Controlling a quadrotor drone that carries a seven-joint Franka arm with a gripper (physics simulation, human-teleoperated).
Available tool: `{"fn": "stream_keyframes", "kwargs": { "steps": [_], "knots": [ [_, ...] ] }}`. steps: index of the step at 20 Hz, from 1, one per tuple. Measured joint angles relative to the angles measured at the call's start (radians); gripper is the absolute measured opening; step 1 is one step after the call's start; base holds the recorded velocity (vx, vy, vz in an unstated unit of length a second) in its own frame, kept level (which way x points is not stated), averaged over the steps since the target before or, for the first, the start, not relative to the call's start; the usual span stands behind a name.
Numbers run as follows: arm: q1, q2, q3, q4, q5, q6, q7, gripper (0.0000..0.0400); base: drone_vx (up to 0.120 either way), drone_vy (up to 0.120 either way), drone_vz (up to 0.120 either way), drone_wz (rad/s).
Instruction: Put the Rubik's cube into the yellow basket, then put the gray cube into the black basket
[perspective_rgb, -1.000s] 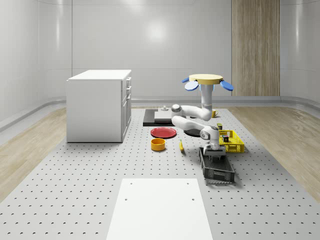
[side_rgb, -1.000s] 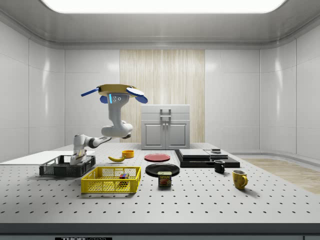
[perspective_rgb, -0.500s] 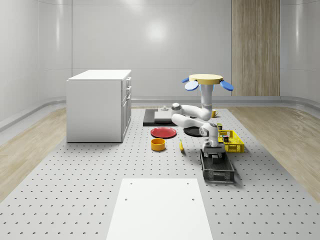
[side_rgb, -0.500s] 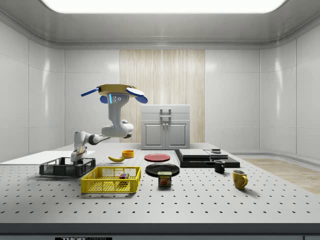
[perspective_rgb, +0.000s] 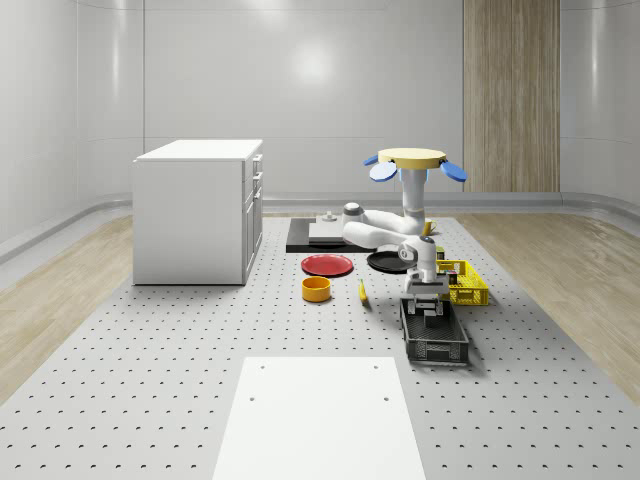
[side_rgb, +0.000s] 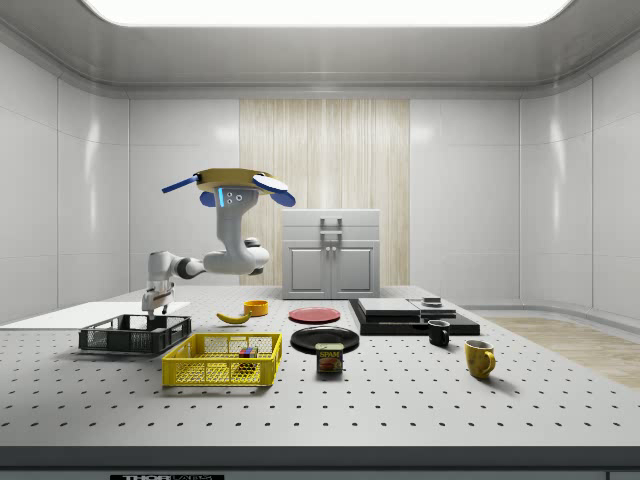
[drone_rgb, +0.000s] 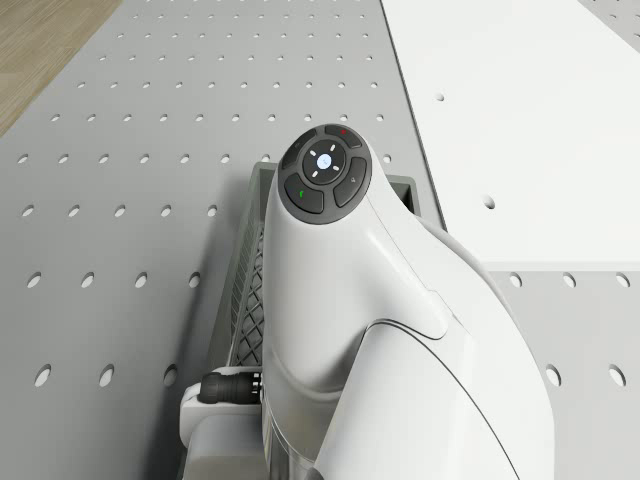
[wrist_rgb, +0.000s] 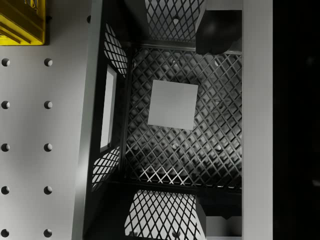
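Over the last second the arm has drawn up out of the black basket, so the gripper that was down between the walls now hangs just above the rim, while the drone stays at the same height, hovering over the table near the yellow basket. From the drone's mast the arm bends to an elbow low over the table, then reaches out level toward the side view's left, and the wrist turns the gripper straight down over the black basket. In the wrist view the fingers stand wide apart at opposite ends of the mesh floor, holding nothing. Between them the gray cube lies flat on the basket's floor, its square top face up and turned slightly askew to the walls; being a cube, it has no long axis. The Rubik's cube sits inside the yellow basket, its coloured faces showing through the lattice. In front of the black plate stands a small can whose label reads SPAM.
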Motion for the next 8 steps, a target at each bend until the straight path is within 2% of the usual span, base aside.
{"fn": "stream_keyframes", "kwargs": {
  "steps": [8],
  "knots": [
    [0.005, 0.002, 0.059, -0.003, 0.055, -0.020, -0.002, 0.0400, 0.000, 0.000, 0.000, 0.000]
  ]
}}
